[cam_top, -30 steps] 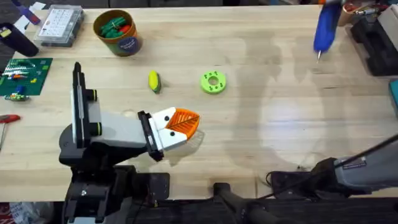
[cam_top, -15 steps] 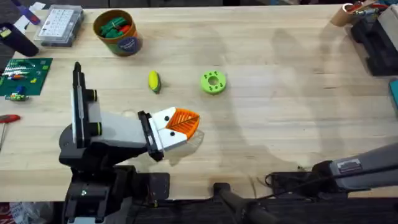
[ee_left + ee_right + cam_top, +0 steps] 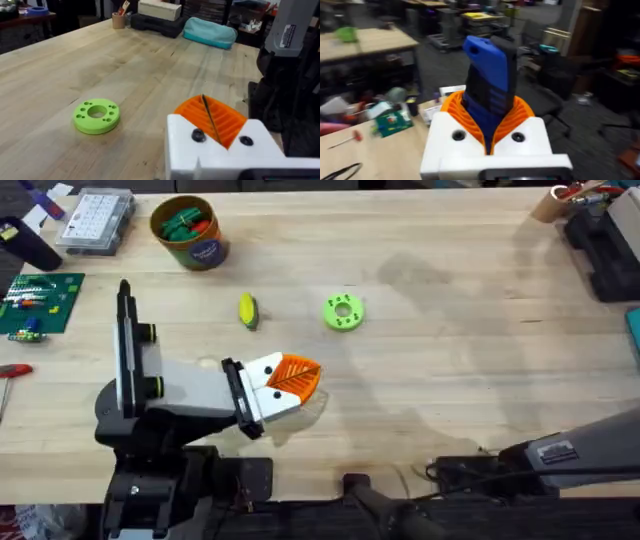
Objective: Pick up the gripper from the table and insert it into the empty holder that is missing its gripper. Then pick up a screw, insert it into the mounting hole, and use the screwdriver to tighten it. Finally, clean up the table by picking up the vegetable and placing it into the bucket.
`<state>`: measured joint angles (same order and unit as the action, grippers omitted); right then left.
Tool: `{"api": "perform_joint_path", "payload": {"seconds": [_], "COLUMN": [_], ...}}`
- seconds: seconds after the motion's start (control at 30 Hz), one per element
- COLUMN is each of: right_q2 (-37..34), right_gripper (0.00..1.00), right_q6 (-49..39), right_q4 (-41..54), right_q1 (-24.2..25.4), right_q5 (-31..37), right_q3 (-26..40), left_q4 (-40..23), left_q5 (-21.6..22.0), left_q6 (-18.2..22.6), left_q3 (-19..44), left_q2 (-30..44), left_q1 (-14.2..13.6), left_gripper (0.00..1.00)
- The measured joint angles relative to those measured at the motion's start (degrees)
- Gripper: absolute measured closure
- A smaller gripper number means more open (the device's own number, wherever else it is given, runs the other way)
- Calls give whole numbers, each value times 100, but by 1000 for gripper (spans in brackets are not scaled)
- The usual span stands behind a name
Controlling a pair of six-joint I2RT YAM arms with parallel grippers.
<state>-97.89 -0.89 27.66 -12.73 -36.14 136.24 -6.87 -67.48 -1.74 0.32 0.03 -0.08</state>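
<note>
Blue, thick cylindrical power screwdriver (image 3: 489,82) sits clamped in the right pincer (image 3: 490,135), raised off the wooden counter (image 3: 450,330). Left pincer (image 3: 292,377) rests clenched, empty, near the yellow toy corn (image 3: 247,311). A tilted grip might let the heavy tool slip.

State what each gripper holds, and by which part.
The right gripper holds the screwdriver, its orange pads clamped on the blue body. The left gripper is shut, holding nothing.

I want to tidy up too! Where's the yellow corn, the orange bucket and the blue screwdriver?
vegetable (image 3: 247,310): overhead view, its yellow middle.
bucket (image 3: 203,250): overhead view, its side by the label.
screwdriver (image 3: 490,75): right wrist view, its blue body in the right hand.
</note>
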Motion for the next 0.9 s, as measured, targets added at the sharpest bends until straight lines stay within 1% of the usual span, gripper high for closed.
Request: {"api": "perform_joint_path", "payload": {"seconds": [0.17,0.3,0.4,0.57,0.73,0.9], "right_q2": [2,19,24,26,22,13], "right_gripper": [980,980,980,981,981,982], "right_q6": [88,86,115,433,1015,1728], "right_q4": [-84,-590,-1217,-2138,-3345,-4876], "right_q1": [-555,-876,-976,-1015,-1012,-1012], "right_q5": [-371,-872,-1300,-1662,-1900,-2273], "right_q3": [-51,-411,-898,-1755,-2617,-3452], "left_q4": [2,2,2,2,2,2], "left_q5": [0,0,0,0,0,0], "left_q6": [2,0,0,0,0,0], "left_q3": [0,0,0,0,0,0], "left_q2": [0,0,0,0,0,0], "left_q1": [0,0,0,0,0,0], "left_gripper": [996,996,996,996,996,996]}}
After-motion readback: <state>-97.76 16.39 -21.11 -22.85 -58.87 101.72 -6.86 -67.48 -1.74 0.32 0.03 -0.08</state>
